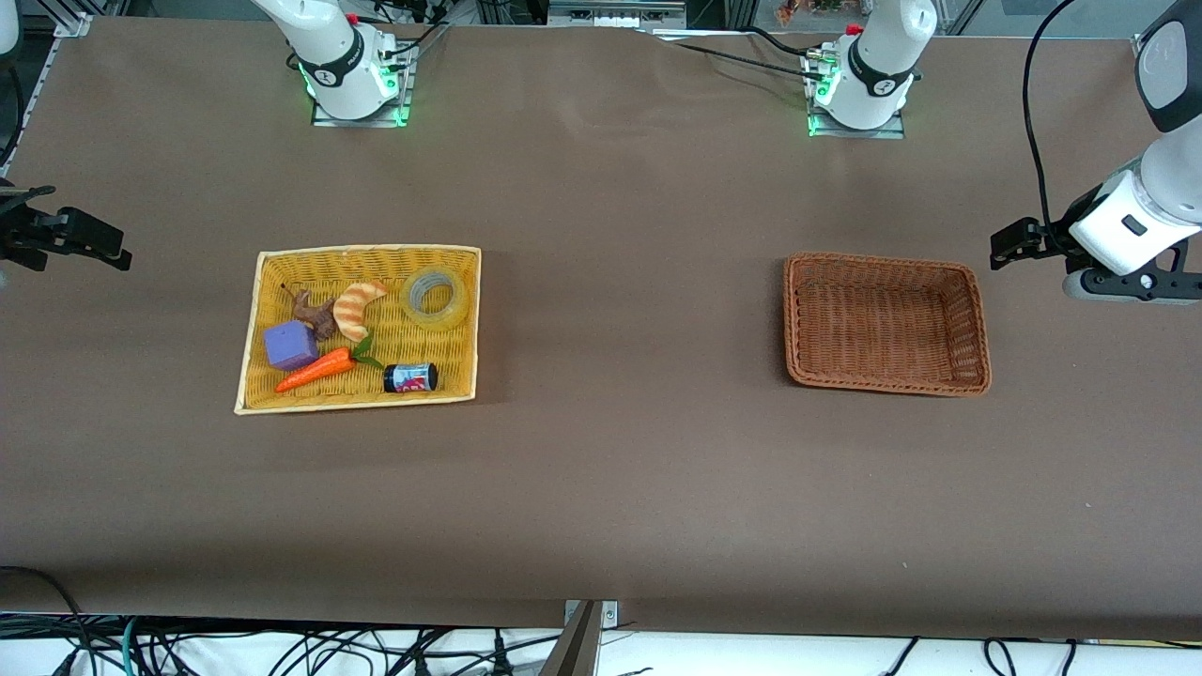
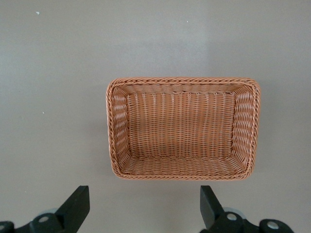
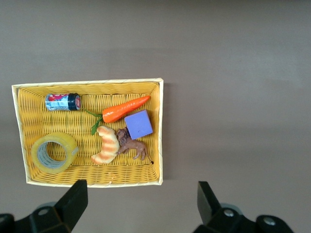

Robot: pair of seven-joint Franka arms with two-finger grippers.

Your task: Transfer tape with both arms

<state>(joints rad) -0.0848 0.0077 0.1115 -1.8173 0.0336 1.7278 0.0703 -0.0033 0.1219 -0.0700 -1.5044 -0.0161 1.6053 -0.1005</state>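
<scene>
Two baskets sit on the tabletop [image 1: 610, 469]: one yellow basket [image 1: 366, 255] and one brown basket [image 1: 972, 310]. The yellow one holds six things: one tape [image 1: 435, 298], one croissant [image 1: 356, 309], one carrot [image 1: 315, 370], one purple block [image 1: 290, 345], one black jar [image 1: 410, 377] and one brown figure [image 1: 315, 314].

yellow tray [image 1: 252, 361]: croissant [image 1: 357, 308], carrot [image 1: 315, 371], purple cube [image 1: 290, 345], jar [image 1: 410, 377] | brown basket [image 1: 972, 319]

Brown table [image 1: 610, 469]; yellow basket [image 1: 252, 347] at centre-left of frame, brown basket [image 1: 972, 319] at centre-right, well apart.
</scene>
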